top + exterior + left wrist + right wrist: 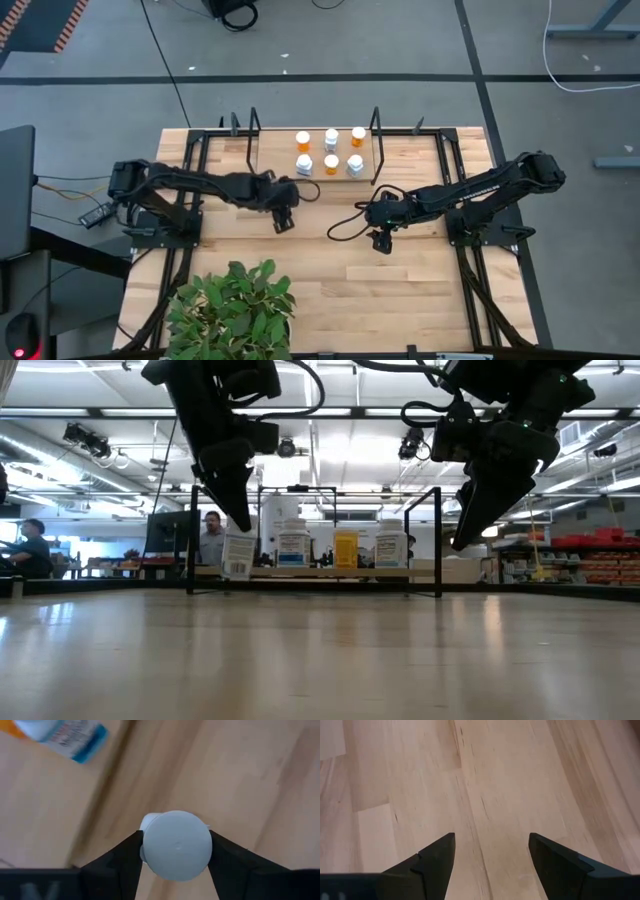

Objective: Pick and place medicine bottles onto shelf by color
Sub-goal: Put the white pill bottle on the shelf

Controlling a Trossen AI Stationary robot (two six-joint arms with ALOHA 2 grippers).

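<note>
Orange bottles (303,141) and white bottles (331,138) – white caps, light-wood shelf (270,155), black uprights (378,140), green plant (235,305)

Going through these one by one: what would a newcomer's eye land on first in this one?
Probably the left gripper, its fingers closed on the white cap of a medicine bottle over the tabletop, just in front of the shelf. Next, the cluster of six bottles, orange and white, standing on the shelf at the table's far edge. The right gripper hangs open and empty over bare wood, and a leafy green plant sits at the near edge.

Upright white-capped medicine bottles (330,152) on shelf (270,152)
</note>
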